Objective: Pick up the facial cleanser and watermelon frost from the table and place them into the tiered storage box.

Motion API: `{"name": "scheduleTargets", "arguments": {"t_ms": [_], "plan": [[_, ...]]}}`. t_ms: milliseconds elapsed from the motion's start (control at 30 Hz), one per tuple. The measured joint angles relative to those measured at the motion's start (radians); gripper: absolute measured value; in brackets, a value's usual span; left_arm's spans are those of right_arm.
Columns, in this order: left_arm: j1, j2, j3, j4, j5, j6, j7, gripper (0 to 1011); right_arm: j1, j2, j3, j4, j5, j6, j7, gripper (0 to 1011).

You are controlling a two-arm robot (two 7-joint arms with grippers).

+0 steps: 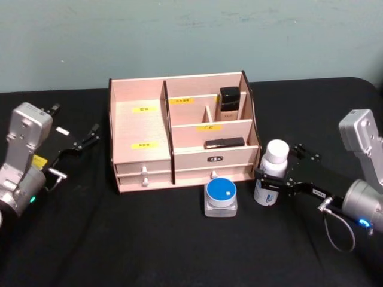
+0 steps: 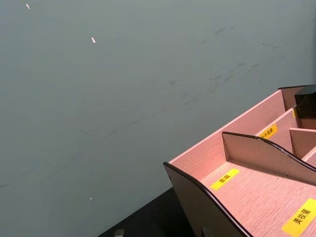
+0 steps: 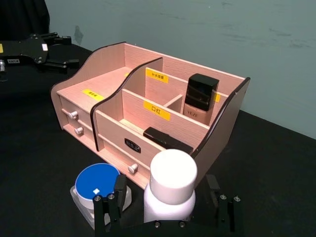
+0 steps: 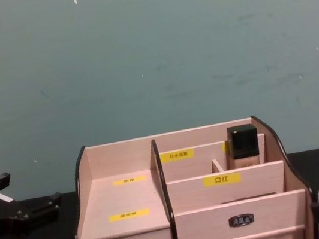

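- While the right claw (image 1: 272, 180) is held open above the desk (image 1: 179, 257), its fingers (image 3: 111, 207) flank the white-capped bottle (image 1: 276, 152), with gaps on both sides.
- Just left of that claw sits the blue-lidded jar (image 1: 221, 196).
- Beyond both rises the tiered storage box (image 1: 140, 128), with the bottle beside its right wall.
- Far across, the left claw (image 1: 91, 134) hangs over the desk; it is open.

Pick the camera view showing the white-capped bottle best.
Head view: the whole white-capped bottle, cap to base, inside the open right gripper. Right wrist view crops its base; chest view shows its upper part at the corner.
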Motion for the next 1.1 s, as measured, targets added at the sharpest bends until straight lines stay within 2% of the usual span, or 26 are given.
{"name": "scheduleTargets", "arguments": {"t_ms": [167,633,867,1000,1067,1100], "plan": [[0.000,0.000,0.000,0.000,0.000,0.000,0.000,1010,0.016,-0.007,-0.011,0.012,-0.010,0.009,0.002,1002],[0.000,0.000,0.000,0.000,0.000,0.000,0.000,1010,0.014,-0.007,-0.009,0.011,-0.009,0.009,0.001,1002],[0.000,0.000,0.000,0.000,0.000,0.000,0.000,1010,0.014,-0.006,-0.009,0.010,-0.008,0.007,0.001,863],[0.000,0.000,0.000,0.000,0.000,0.000,0.000,1010,0.013,-0.006,-0.009,0.010,-0.008,0.007,0.001,759],[0.000,0.000,0.000,0.000,0.000,0.000,0.000,1009,0.013,-0.006,-0.008,0.010,-0.007,0.007,0.001,661],[0.000,0.000,0.000,0.000,0.000,0.000,0.000,1009,0.013,-0.005,-0.008,0.009,-0.007,0.007,0.001,661]]}}
